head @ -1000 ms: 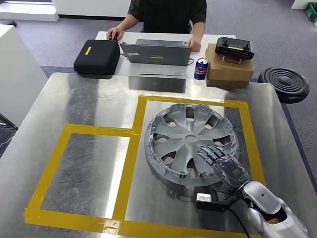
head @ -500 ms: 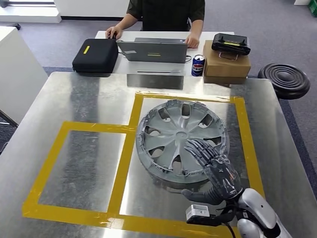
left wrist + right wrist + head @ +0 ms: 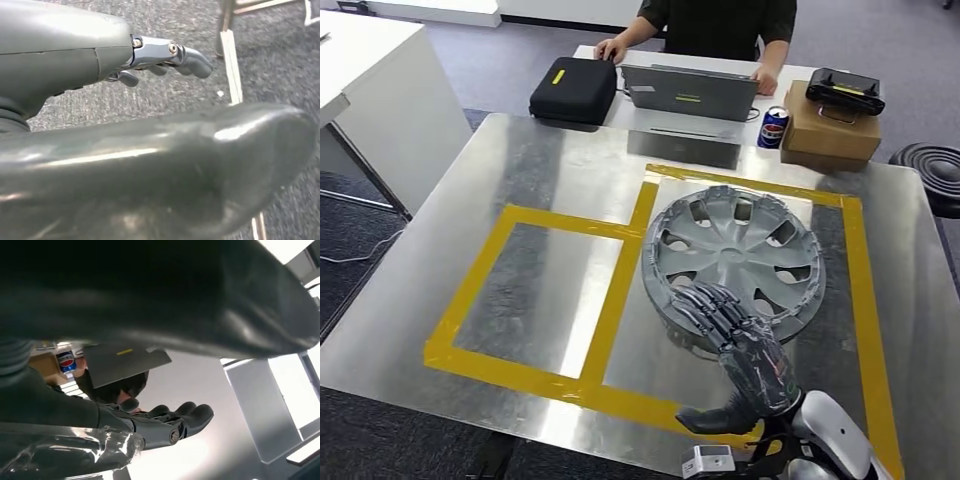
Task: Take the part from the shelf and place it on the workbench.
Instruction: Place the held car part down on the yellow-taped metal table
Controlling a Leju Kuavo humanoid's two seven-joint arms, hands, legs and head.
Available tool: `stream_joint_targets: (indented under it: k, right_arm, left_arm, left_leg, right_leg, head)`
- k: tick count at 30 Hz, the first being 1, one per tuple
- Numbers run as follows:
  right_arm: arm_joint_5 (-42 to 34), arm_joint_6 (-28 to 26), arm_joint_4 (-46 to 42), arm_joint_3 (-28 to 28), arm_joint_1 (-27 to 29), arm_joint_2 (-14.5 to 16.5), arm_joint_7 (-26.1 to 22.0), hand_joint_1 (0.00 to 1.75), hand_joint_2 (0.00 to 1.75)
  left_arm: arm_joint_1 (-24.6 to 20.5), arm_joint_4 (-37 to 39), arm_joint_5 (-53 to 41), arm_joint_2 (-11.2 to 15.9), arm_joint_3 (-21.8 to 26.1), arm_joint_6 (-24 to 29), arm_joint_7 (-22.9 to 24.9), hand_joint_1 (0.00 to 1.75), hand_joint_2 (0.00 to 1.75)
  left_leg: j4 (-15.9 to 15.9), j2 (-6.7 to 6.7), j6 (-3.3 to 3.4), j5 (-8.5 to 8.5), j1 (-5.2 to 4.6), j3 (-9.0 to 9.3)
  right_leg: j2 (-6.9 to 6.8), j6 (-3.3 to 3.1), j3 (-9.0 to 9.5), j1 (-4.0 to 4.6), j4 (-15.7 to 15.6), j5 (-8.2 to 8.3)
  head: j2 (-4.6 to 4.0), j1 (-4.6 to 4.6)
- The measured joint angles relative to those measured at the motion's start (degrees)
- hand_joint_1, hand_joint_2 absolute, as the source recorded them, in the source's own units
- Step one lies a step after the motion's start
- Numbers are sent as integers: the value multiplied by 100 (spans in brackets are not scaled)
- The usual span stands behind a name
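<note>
A round silver-grey plastic wheel cover (image 3: 733, 260) with spoke-shaped cut-outs lies flat, face down, on the brushed-metal workbench (image 3: 546, 180). It sits inside the larger of two adjoining rectangles marked out in yellow tape (image 3: 622, 290), its edge close to the tape strip that divides them — the outline looks like the intended drop zone, so the part appears to be placed where the task wants it.

In the head view the robot's right hand (image 3: 743, 350) hangs over the near edge of the cover, dark fingers (image 3: 697, 300) stretched forward and slightly fanned, the thumb held out to the side, nothing held. Whether the fingertips touch the rim cannot be told. The flat, open pose fits a hand letting go of a wide, thin disc rather than clamping it.

In its wrist view, the left hand (image 3: 166, 57) hangs above grey carpet (image 3: 264, 60), fingers loosely curled, holding nothing — apparently idle at the robot's side.

Beyond the bench's far edge is a white desk (image 3: 622, 55) where a seated person (image 3: 720, 20) works at a grey laptop (image 3: 690, 90). A black zipped case (image 3: 573, 90) sits to one side; on the other, a blue drinks can (image 3: 773, 127) stands beside a brown cardboard box (image 3: 833, 125) topped by a black handheld controller (image 3: 844, 90).
</note>
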Motion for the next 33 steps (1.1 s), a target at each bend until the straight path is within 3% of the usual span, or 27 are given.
stream_joint_targets:
  k: [1, 2, 4, 5, 6, 7, 8, 9, 11, 12, 13, 15, 17, 18, 20, 21, 22, 23, 24, 26, 28, 29, 31, 32, 33]
  right_arm:
    - [-3, -13, -2, 12, 2, 0, 0, 0, 0]
    - [-7, -22, -3, 21, 6, 0, 1, 0, 0]
    - [-12, -35, -4, 35, 19, 0, 2, 0, 0]
    - [-16, -40, -4, 41, 24, 0, 2, 0, 0]
    - [-23, -45, -4, 49, 28, 0, -2, 0, 0]
    - [-45, -55, -4, 57, 32, 0, -10, 0, 0]
    - [-76, -69, -4, 65, 35, 0, -24, 0, 0]
    - [-113, -85, -4, 70, 38, 0, -43, 0, 0]
    - [-168, -112, -11, 74, 28, 0, -75, 0, 0]
    - [-175, -123, -19, 74, 23, 0, -81, 0, 0]
    - [-167, -134, -26, 74, 19, 0, -82, 0, 0]
    - [-129, -153, -35, 75, 30, 0, -65, 0, 0]
    - [-105, -180, -34, 75, 27, 1, -31, 0, 0]
    - [-104, -204, -34, 74, 29, 1, -16, 0, 0]
    - [-126, -289, -34, 58, 86, 2, -7, 0, 0]
    - [-142, -343, -34, 43, 145, 6, -16, 0, 0]
    - [-164, -404, -34, 24, 216, 13, -37, 0, 0]
    - [-185, -468, -34, 2, 293, 26, -68, 0, 0]
    - [-203, -531, -34, -22, 371, 48, -105, 0, 0]
    - [-229, -635, -36, -86, 522, 99, -178, 0, 0]
    - [-244, -692, -37, -145, 627, 137, -216, 0, 0]
    - [-248, -703, -37, -163, 659, 149, -223, 0, 0]
    - [-251, -712, -36, -182, 705, 172, -227, 0, 0]
    - [-254, -713, -36, -191, 729, 186, -228, 0, 0]
    - [-263, -715, -34, -204, 756, 197, -233, 0, 0]
  left_arm:
    - [22, 0, -1, 1, 7, 3, 0, 0, 0]
    - [36, 0, -1, 4, 16, 8, 1, 0, 0]
    - [28, 0, -3, 5, 33, 19, 2, 0, 0]
    - [17, 0, -5, 2, 38, 21, 2, 0, 0]
    - [11, 0, -7, -5, 39, 22, 2, 0, 0]
    - [13, 0, -9, -12, 41, 22, 2, 0, 0]
    - [17, 0, -14, -17, 43, 22, 2, 0, 0]
    - [20, 0, -18, -20, 45, 22, 2, 0, 0]
    - [15, 0, -26, -31, 48, 22, 2, 0, 0]
    - [12, 0, -26, -36, 49, 22, 2, 0, 0]
    - [8, 0, -26, -41, 49, 22, 2, 0, 0]
    - [10, 0, -26, -44, 50, 23, 2, 0, 0]
    - [23, 0, -26, -41, 51, 26, 1, 0, 0]
    - [29, 0, -26, -39, 51, 28, 1, 0, 0]
    - [29, 0, -25, -43, 52, 33, -9, 0, 0]
    - [27, 0, -24, -44, 52, 39, -15, 0, 0]
    - [27, 0, -21, -45, 53, 49, -20, 0, 0]
    - [30, 0, -14, -45, 55, 63, -22, 0, 0]
    - [32, 0, -5, -45, 57, 80, -22, 0, 0]
    - [23, 0, 9, -60, 64, 111, -22, 0, 0]
    - [-15, 1, 11, -78, 73, 128, -24, 0, 0]
    - [-28, 2, 11, -87, 80, 129, -25, 0, 0]
    - [-5, 2, 11, -84, 95, 131, -27, 0, 0]
    - [20, 2, 13, -77, 104, 132, -27, 0, 0]
    - [35, 2, 15, -71, 111, 136, -27, 0, 0]
  left_leg:
    - [-4, -42, 49, 60, -3, -39]
    - [-10, -85, 95, 126, 0, -88]
    - [-14, -169, 169, 257, -6, -228]
    - [-12, -218, 194, 318, -21, -308]
    - [-9, -261, 212, 377, -40, -387]
    - [-6, -300, 223, 434, -59, -462]
    - [-3, -331, 229, 488, -75, -531]
    - [-1, -362, 229, 539, -88, -590]
    - [3, -426, 209, 638, -105, -682]
    - [3, -457, 186, 685, -108, -711]
    - [3, -481, 157, 730, -103, -732]
    - [-16, -526, 91, 820, -94, -756]
    - [66, -541, 25, 701, -85, -823]
    - [243, -530, -13, 484, -77, -896]
    - [908, -470, -92, -111, -39, -1098]
    - [1270, -448, -131, -302, -16, -1180]
    - [1527, -434, -165, -352, 7, -1200]
    - [1620, -420, -198, -276, 31, -1142]
    - [1522, -390, -230, -124, 55, -988]
    - [843, -160, -301, 85, 100, -411]
    - [134, 60, -255, 15, 85, 54]
    - [-37, 78, -192, -32, 60, 123]
    - [-81, -43, -29, 6, 18, 37]
    - [-83, -111, 34, 62, 8, -14]
    - [-86, -177, 90, 129, 5, -76]
  right_leg:
    - [52, 39, -12, -19, 6, -35]
    - [176, 69, -52, -33, 110, -177]
    - [520, 93, -233, -32, 710, -736]
    - [628, 83, -325, -14, 1113, -1020]
    - [679, 66, -379, 10, 1446, -1209]
    - [700, 38, -349, 37, 1610, -1279]
    - [705, 3, -203, 64, 1547, -1234]
    - [708, -40, 50, 91, 1279, -1121]
    - [746, -130, 675, 137, 447, -990]
    - [774, -158, 882, 155, 145, -976]
    - [797, -181, 977, 172, -34, -997]
    - [775, -230, 950, 186, -98, -939]
    - [689, -308, 892, 161, -150, -832]
    - [644, -339, 847, 141, -175, -760]
    - [555, -366, 711, 130, -181, -634]
    - [497, -359, 630, 129, -179, -572]
    - [433, -347, 549, 126, -176, -515]
    - [365, -329, 474, 120, -172, -463]
    - [299, -307, 407, 108, -167, -415]
    - [174, -242, 298, 92, -128, -337]
    - [45, -157, 215, 93, -66, -261]
    - [-23, -120, 191, 90, -53, -218]
    - [-113, -43, 163, 46, -57, -160]
    - [-19, -14, 135, 20, -4, -251]
    - [147, 9, 78, 1, 162, -451]
  head:
    - [0, -2]
    - [0, 3]
    - [0, 14]
    - [0, 19]
    - [0, 21]
    - [0, 20]
    - [0, 19]
    - [0, 19]
    - [0, 15]
    - [0, 12]
    - [0, 16]
    - [0, 33]
    - [0, 39]
    - [0, 28]
    - [0, 5]
    - [0, 0]
    - [0, 2]
    - [0, 1]
    - [0, 1]
    - [0, -10]
    - [0, -23]
    - [0, -27]
    - [0, -24]
    - [0, -23]
    - [0, -22]
